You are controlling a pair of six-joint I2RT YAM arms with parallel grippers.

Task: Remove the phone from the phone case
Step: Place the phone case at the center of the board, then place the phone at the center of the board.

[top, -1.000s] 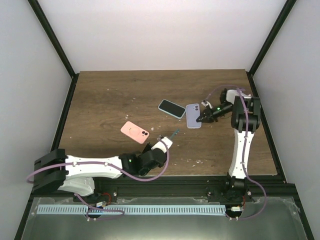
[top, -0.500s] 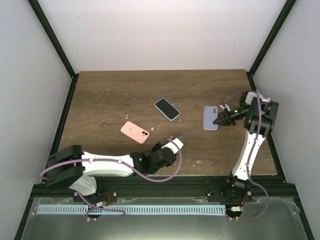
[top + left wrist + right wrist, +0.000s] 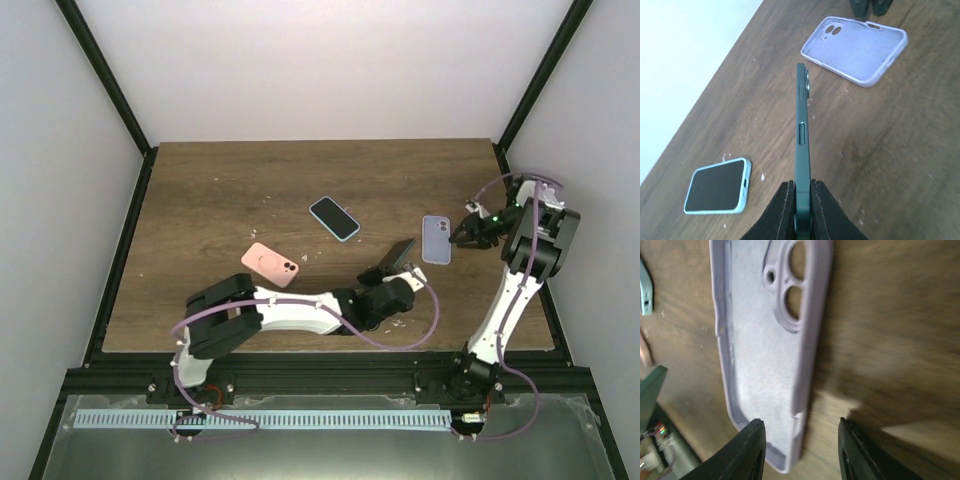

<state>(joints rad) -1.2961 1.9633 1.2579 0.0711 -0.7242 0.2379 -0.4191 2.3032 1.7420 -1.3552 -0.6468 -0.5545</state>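
The left jaws are clamped on the dark phone [image 3: 801, 130], held edge-up over the worktop [image 3: 220, 200], apart from the empty case [image 3: 860, 50] lying flat by the spread, empty right jaws.

dark green phone [image 3: 802, 130] out of its case, turned on edge with side buttons showing, lower end pinched in the left gripper [image 3: 802, 192], at 4 o'clock in the top view, empty lilac case [image 3: 860, 50] lying flat, hollow side up, camera cutout visible, at the phone's 2 o'clock, near but apart

The phone [image 3: 400, 255] stands just left of the case [image 3: 436, 240].
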